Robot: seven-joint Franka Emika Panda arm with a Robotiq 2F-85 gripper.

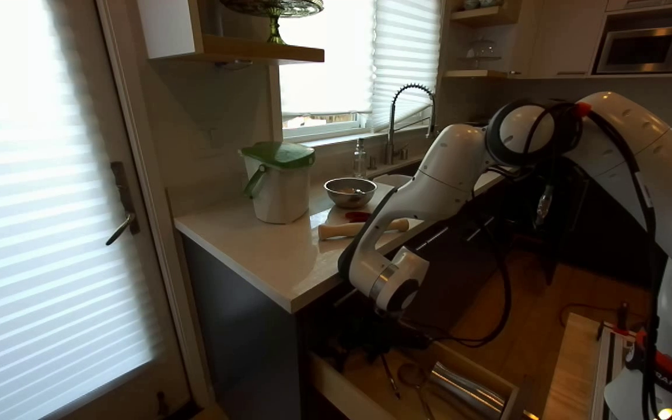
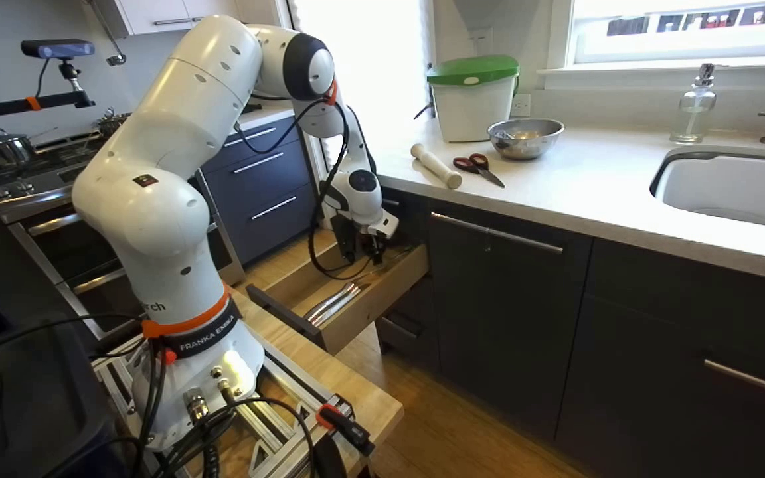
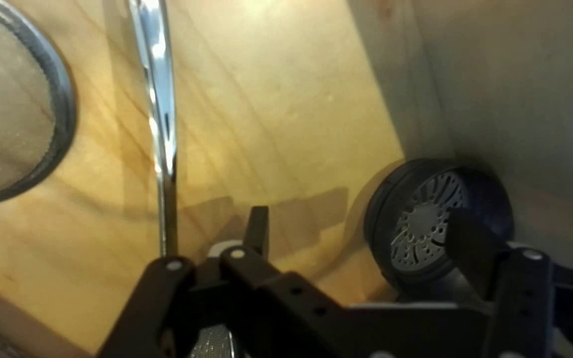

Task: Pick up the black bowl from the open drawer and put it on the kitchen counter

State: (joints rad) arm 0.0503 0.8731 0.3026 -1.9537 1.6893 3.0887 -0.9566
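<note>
The open drawer is pulled out under the counter, with its pale wood wall in both exterior views [image 1: 345, 388] [image 2: 382, 302] and its floor in the wrist view [image 3: 276, 114]. A small round black bowl [image 3: 428, 223] with a perforated grey disc inside lies tilted near the drawer's side wall in the wrist view. My gripper [image 3: 358, 211] is open and empty, pointing down into the drawer. Its right finger overlaps the bowl in view; I cannot tell whether they touch. The gripper is dark in an exterior view [image 2: 374, 249]. The bowl is hidden in both exterior views. The kitchen counter [image 1: 254, 245] [image 2: 595, 179] stands above.
In the drawer are a mesh strainer [image 3: 62, 114], a shiny metal handle [image 3: 162, 99] and a ridged silver piece [image 1: 467, 391] [image 2: 333, 304]. On the counter stand a green-lidded jar [image 1: 280, 198] [image 2: 474, 106], a metal bowl [image 2: 525, 143], scissors [image 2: 479, 166] and a wooden rolling pin [image 2: 437, 166].
</note>
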